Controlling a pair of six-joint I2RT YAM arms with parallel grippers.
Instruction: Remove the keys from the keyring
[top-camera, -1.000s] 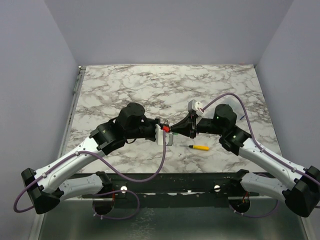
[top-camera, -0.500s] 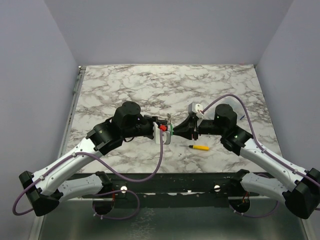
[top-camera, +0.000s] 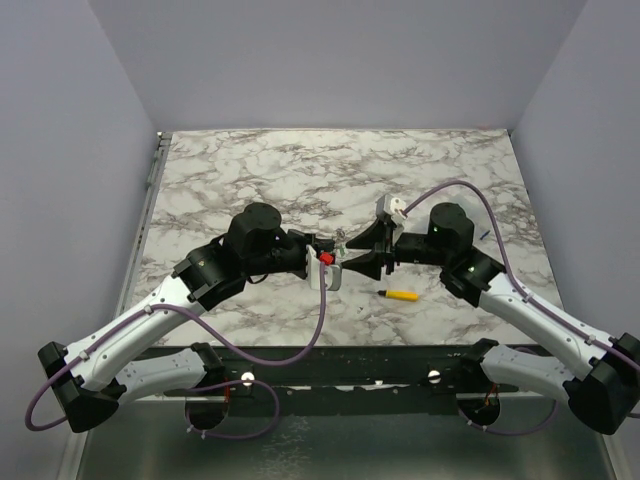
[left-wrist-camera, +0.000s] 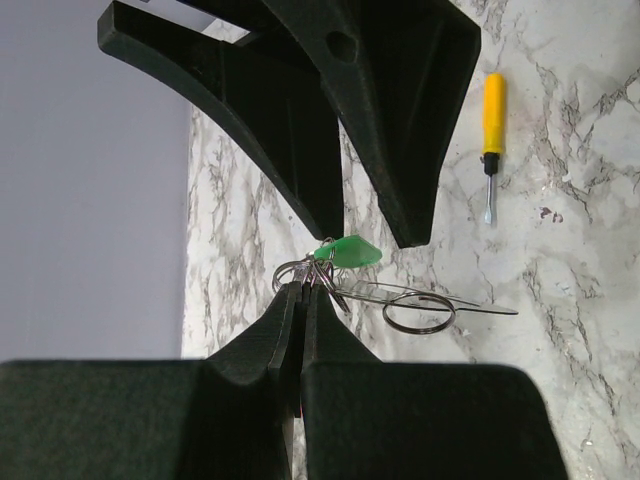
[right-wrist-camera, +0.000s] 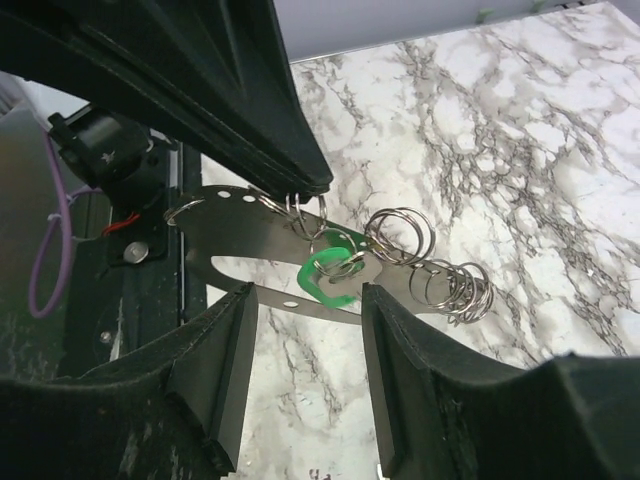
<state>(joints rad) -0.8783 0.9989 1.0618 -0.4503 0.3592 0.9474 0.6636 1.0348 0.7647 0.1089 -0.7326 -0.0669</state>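
Observation:
My left gripper (left-wrist-camera: 303, 292) is shut on the keyring (right-wrist-camera: 235, 245), a silvery flat oblong loop carrying several wire rings (right-wrist-camera: 400, 236), and holds it above the table. The key with the green head (right-wrist-camera: 326, 272) hangs on it, and also shows in the left wrist view (left-wrist-camera: 348, 252). My right gripper (right-wrist-camera: 310, 298) is open; its fingers (right-wrist-camera: 225, 365) stand on either side just below the green key without touching it. In the top view the two grippers, left (top-camera: 328, 262) and right (top-camera: 347, 257), meet tip to tip at the table's middle. Any other keys are indistinct.
A small yellow-handled screwdriver (top-camera: 402, 296) lies on the marble table (top-camera: 250, 170) just in front of the right gripper, and shows in the left wrist view (left-wrist-camera: 491, 130). The table is walled on the left, back and right.
The right gripper stayed about where it was and its jaws have spread open. The left gripper stays shut on the keyring, shifted a little left.

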